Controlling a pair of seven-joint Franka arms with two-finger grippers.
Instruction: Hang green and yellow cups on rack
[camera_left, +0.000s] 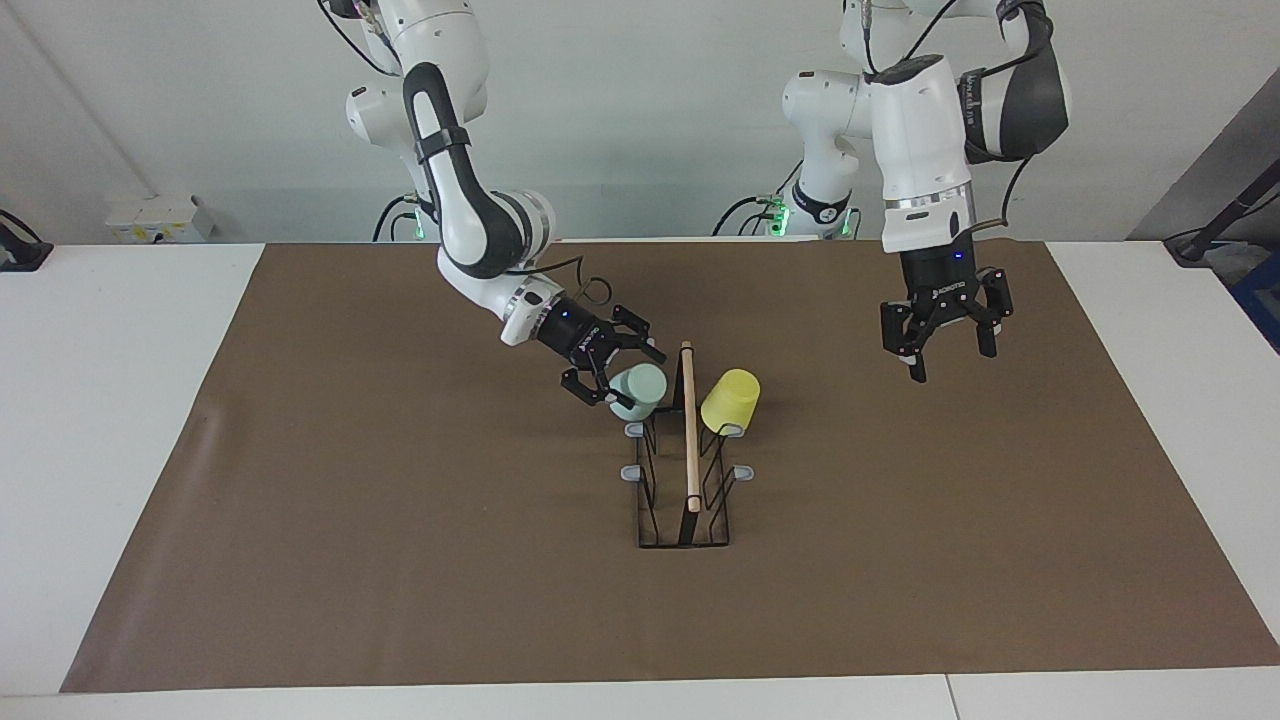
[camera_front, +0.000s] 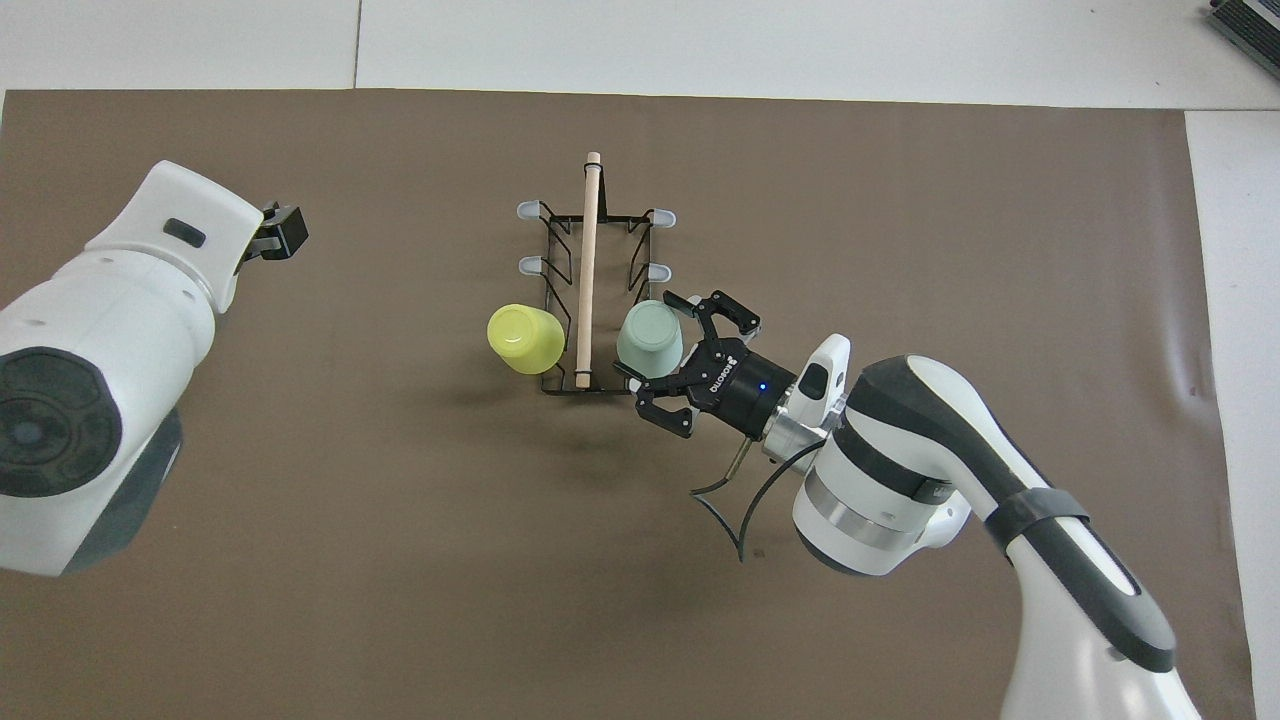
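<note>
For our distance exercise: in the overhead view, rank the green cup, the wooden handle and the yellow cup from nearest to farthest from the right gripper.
1. Green cup, at the right gripper.
2. Wooden handle, along the rack's middle.
3. Yellow cup, on the rack's side toward the left arm.

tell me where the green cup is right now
The green cup sits upside down on the rack, at the end nearest the robots, beside the yellow cup, with the right gripper open around it.

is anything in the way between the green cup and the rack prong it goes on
Nothing visible does. The green cup already sits upside down at the rack, at its end nearest the robots, with the right gripper open around it. The yellow cup sits on the other side of the handle.
</note>
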